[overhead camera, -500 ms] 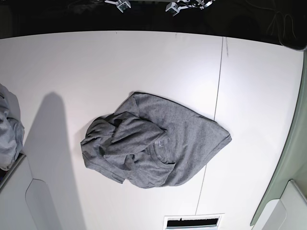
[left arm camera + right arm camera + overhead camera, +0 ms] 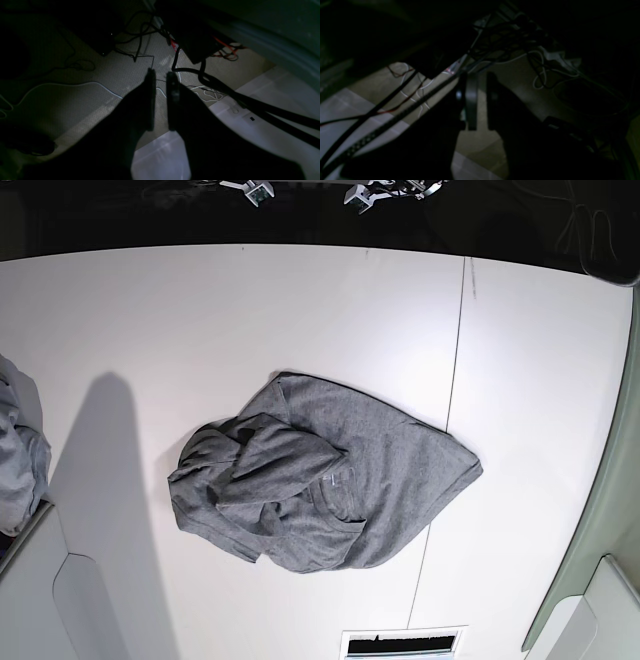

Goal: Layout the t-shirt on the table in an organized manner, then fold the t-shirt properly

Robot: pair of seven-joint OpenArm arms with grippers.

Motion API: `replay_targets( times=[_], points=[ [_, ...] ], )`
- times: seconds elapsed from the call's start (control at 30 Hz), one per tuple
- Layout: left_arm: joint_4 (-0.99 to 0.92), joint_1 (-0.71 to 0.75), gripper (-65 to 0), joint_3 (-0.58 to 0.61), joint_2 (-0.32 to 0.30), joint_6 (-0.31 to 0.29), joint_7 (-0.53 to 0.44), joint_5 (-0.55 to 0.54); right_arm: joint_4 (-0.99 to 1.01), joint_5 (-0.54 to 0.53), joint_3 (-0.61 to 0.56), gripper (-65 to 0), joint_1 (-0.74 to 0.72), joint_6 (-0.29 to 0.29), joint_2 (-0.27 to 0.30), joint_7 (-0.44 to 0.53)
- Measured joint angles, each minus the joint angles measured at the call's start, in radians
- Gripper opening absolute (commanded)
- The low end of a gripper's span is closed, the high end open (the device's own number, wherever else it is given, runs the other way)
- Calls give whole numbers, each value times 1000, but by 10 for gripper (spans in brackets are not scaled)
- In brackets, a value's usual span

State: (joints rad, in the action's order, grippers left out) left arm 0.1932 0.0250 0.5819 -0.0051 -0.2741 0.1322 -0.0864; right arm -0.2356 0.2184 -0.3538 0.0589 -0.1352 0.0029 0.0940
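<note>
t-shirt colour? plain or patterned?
Plain heather grey, no print; the t-shirt lies crumpled on the white table. Best seen in the base view.

We are holding our left gripper [image 2: 161, 100] low, at about table-top height, and its two dark fingers [image 2: 150, 100] are pointing toward twelve o'clock in the left wrist view. The fingers are standing side by side with a thin gap between them, and nothing is sitting in that gap. We are holding our right gripper [image 2: 480, 100] the same way, fingers [image 2: 471, 100] toward twelve o'clock, a thin gap, nothing inside. In the base view our gripper tips are showing at the top edge.
</note>
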Motion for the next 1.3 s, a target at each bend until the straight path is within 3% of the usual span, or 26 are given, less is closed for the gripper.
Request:
replay_targets(
  times=[0.4,0.53,0.7,1.13,1.3],
  points=[
    [79,112,-544,0,-1,8,-7,6,-142,2,0,-575,140,11,18,18],
    [175,180,-544,-1,-3,106,-9,25,-267,7,0,-575,230,13,47,17],
    [335,287,-544,-3,-14,235,29,181,-446,6,0,-575,341,17,105,14],
    [989,592,-543,-4,-211,243,81,208,-998,7,-1,-575,599,15,288,11],
    [1222,705,-543,-50,-275,306,92,237,-1191,3,-1,-575,678,15,344,8]
  ],
)
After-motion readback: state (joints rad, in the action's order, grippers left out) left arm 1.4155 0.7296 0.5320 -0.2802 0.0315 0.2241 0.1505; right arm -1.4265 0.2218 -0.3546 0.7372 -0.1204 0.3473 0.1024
